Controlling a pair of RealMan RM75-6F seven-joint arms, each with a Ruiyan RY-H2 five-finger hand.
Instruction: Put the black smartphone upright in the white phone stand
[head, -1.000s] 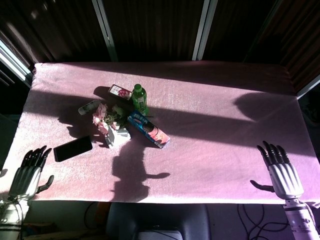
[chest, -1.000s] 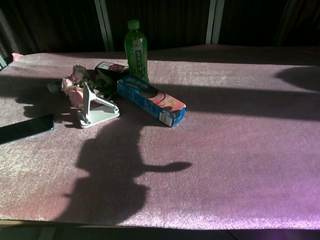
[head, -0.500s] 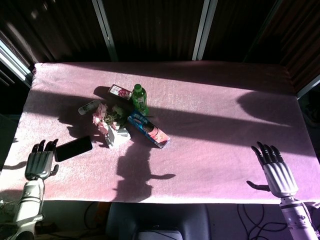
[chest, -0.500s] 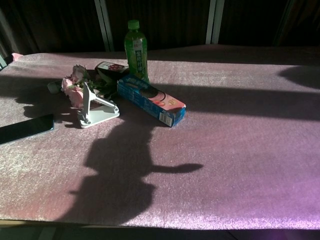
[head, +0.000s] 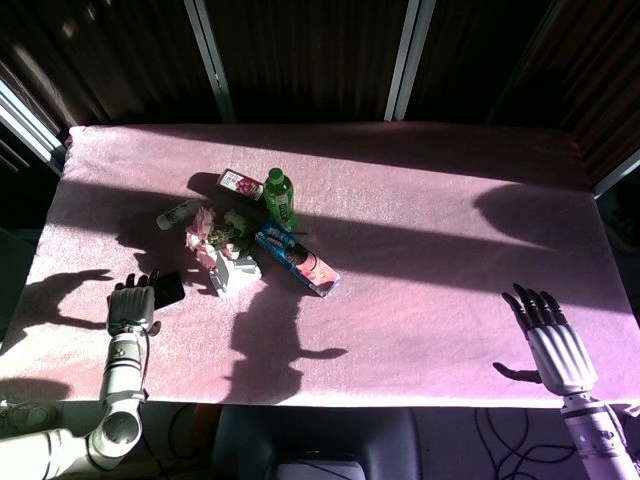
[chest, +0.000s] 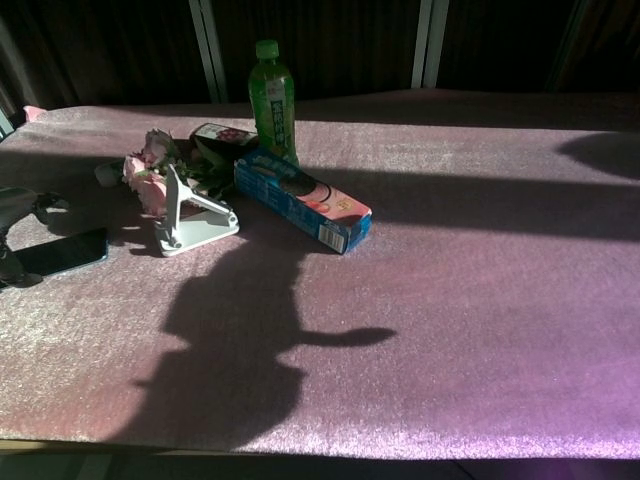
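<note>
Black slab smartphone under left robot hand, fingers spread; right robot hand splayed.

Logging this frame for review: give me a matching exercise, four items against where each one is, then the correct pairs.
Things:
1. black smartphone
2. white phone stand
3. green bottle
4. right hand

Places:
A. near table edge, far from the clutter, holding nothing
B. standing upright behind the blue box
C. lying flat under the left hand
D. beside the pink flowers, holding no phone

Pairs: 1-C, 2-D, 3-B, 4-A
</note>
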